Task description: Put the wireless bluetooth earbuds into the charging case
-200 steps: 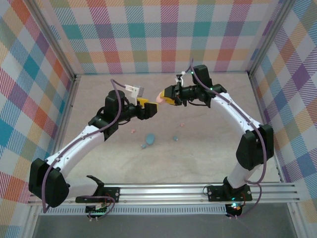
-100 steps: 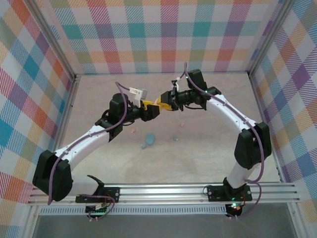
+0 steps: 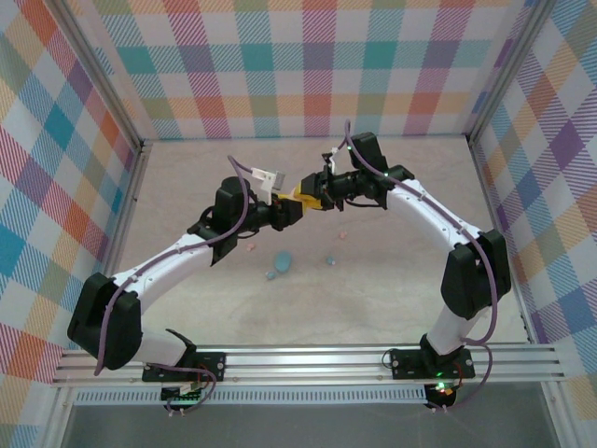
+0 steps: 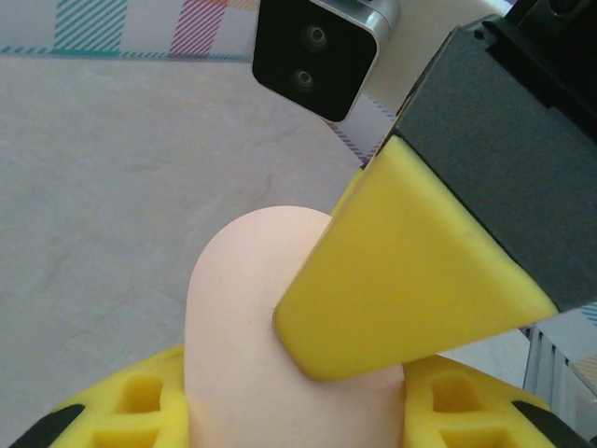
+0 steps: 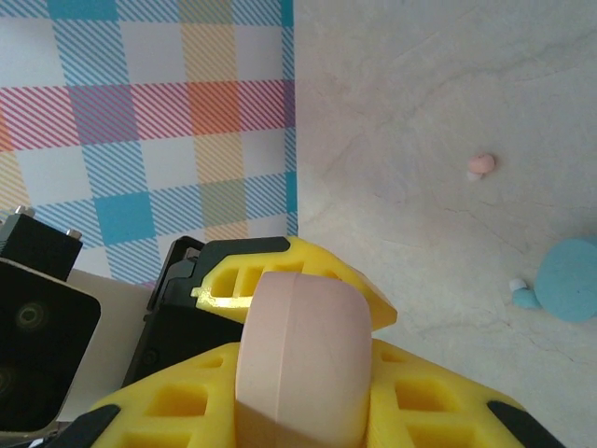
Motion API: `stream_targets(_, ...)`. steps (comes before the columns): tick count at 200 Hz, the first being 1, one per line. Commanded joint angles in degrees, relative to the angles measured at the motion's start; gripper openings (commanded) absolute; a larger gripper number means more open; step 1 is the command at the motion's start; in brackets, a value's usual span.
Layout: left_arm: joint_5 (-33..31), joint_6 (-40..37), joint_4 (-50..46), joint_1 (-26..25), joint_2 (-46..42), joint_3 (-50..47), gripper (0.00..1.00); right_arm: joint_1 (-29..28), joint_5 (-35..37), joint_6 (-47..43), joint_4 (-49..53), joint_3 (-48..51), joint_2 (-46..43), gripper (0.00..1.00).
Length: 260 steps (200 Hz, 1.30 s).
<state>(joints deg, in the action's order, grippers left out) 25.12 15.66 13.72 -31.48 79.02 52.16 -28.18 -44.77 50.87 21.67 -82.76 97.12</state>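
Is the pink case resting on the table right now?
No, the right gripper holds the pink case clamped between its yellow fingers, up off the table.

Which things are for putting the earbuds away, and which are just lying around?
For the job: pink case, blue case, pink earbuds, blue earbuds.
Just there: checked walls, metal rail.

The first case (image 4: 247, 327) is held above the desk (image 3: 392, 289) between the jaws of the left gripper (image 3: 293, 209) and the right gripper (image 3: 312, 193). The second case (image 3: 283, 262) lies on the desk nearer to the arm bases, with one earbud (image 3: 270, 275) just beside it on the left and another earbud (image 3: 328, 259) apart on its right.
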Motion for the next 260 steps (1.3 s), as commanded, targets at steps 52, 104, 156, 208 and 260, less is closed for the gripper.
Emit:
stream_targets(52,-22.7,0.3,0.6,-6.8,7.2,-1.5,0.21,5.0,16.8,-0.5,6.7,7.9,-4.8,0.61)
stream_targets(104,-38.1,4.2,-2.6,-12.6,25.3,8.3,0.21,11.7,20.0,-4.0,6.2,16.0,-6.0,0.6)
stream_targets(156,-43.5,4.2,-5.2,-13.9,35.3,13.8,0.29,12.1,19.9,-7.7,6.3,16.0,-2.4,0.6)
stream_targets(208,-44.8,4.4,-7.7,-14.3,36.5,14.3,0.53,12.1,21.1,-8.6,6.3,16.0,-0.9,0.6)
stream_targets(260,-44.5,3.4,-11.1,-14.5,30.0,14.1,0.71,12.0,24.2,-10.9,9.6,15.3,-0.7,0.61)
